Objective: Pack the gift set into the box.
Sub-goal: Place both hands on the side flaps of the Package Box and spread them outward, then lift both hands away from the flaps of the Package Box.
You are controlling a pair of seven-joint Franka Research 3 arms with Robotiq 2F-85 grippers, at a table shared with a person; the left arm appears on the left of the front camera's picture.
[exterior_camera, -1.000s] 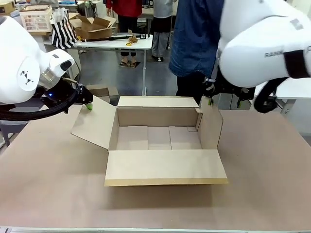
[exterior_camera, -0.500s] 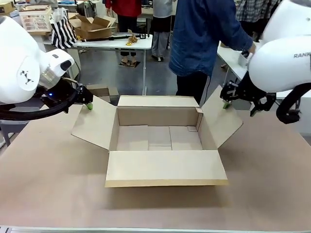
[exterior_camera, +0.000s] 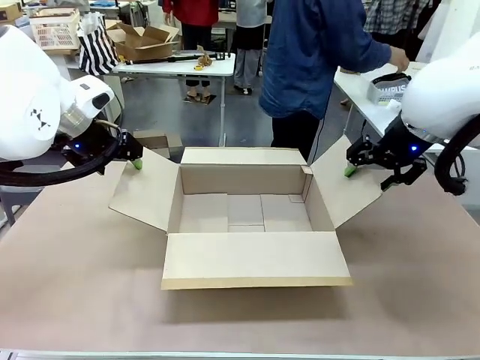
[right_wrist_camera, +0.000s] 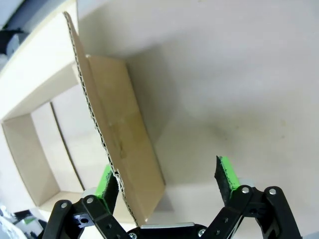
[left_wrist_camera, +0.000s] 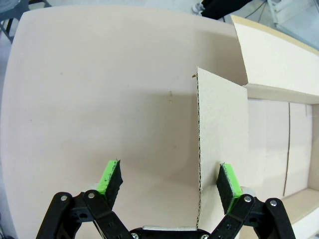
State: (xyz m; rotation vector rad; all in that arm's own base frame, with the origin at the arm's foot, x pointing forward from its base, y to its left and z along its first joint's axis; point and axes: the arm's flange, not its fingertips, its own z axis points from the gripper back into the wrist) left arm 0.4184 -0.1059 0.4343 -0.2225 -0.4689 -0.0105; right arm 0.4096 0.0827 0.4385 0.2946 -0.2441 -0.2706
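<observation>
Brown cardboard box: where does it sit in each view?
Front view: large brown corrugated cardboard box, table centre, opened up.
Left wrist view: right side; left flap inside open left pincer.
Right wrist view: left side; right flap inside open right pincer.
Shared landmark: seamed inner floor.

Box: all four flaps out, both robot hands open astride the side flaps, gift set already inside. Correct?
One thing is off. The box is empty: the front view shows its bare cardboard floor, nothing packed yet. The rest holds: four flaps out, left hand and right hand open, each astride a side flap.
</observation>
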